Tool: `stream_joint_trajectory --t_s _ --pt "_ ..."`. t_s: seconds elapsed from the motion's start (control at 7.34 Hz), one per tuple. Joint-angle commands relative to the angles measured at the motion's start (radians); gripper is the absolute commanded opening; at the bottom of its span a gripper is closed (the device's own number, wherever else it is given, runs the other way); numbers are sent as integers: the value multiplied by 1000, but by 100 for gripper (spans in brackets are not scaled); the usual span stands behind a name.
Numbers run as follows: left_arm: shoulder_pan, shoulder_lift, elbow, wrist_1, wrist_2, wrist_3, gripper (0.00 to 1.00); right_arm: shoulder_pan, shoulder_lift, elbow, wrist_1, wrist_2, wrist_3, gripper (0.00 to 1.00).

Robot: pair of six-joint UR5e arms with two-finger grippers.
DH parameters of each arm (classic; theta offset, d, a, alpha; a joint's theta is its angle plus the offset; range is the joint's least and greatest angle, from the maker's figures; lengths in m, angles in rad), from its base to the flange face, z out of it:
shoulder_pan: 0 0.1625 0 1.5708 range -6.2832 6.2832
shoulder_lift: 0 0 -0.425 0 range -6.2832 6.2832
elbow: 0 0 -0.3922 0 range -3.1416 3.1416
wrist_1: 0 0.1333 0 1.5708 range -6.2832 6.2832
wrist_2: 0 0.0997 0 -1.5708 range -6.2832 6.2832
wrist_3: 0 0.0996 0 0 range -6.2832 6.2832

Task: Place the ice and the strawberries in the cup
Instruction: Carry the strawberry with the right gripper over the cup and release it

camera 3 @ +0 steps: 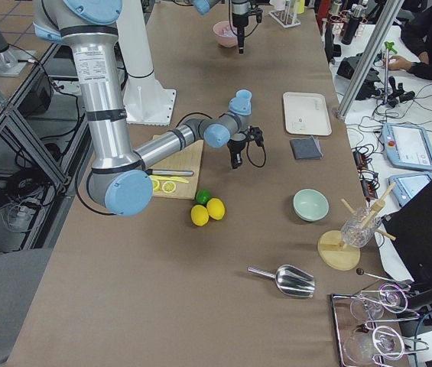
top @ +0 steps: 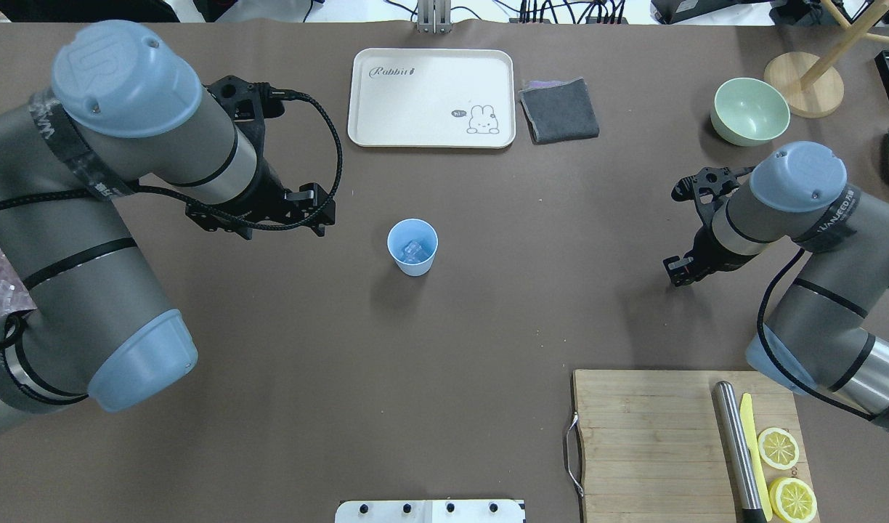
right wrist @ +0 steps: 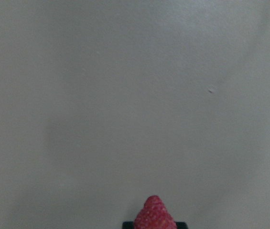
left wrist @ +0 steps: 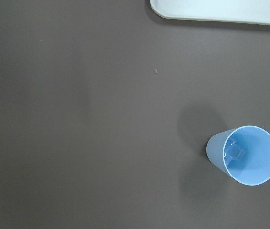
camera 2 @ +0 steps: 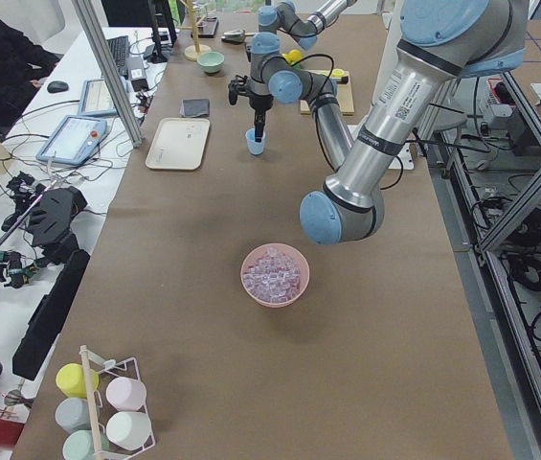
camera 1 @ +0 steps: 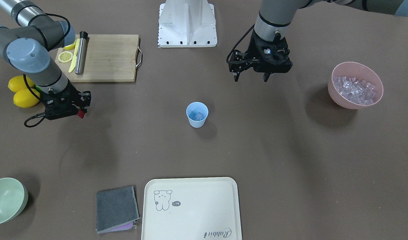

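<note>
The cup [top: 414, 269] stands mid-way along the desk [top: 488, 327] with ice [top: 413, 251] in it; tray [top: 415, 102] beyond, bowl [camera 1: 335, 95] far left, cutting board [top: 648, 436] near right

Overhead view, tabletop:
- Tray [top: 415, 109] far centre, rabbit print.
- Grey cloth [top: 561, 110] just right of the tray.
- Green bowl [top: 749, 112] further right; wooden stand [top: 804, 83] beyond it.
- Board [top: 648, 436] near right. On it: steel rod [top: 735, 436], yellow knife [top: 752, 436] alongside, two lemon slices [top: 778, 447] at the right edge.
- Two lemons [camera 1: 24, 97] and a lime [camera 3: 203, 196] just off the board's right side.
- Pink bowl [camera 1: 337, 96] on the left.
- Scoop [camera 3: 292, 280] at the right end.
- Cup rack [camera 2: 102, 417] at the left end.
</note>
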Motion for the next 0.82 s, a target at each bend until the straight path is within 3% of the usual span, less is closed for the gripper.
stream_joint_trajectory --t_s 0.0,0.14,0.41,0.68 --pt "-105 95 0 8 -6 259 96 -67 191 71 -139 2 227 0" --pt "-151 158 -1 1 -11 339 96 -146 289 53 -141 -27 334 0" --pt "-205 215 8 7 -14 383 97 -230 508 -98 -138 -96 441 0" --pt "-277 295 -6 -2 -69 429 97 -235 600 -201 -132 -99 423 0"
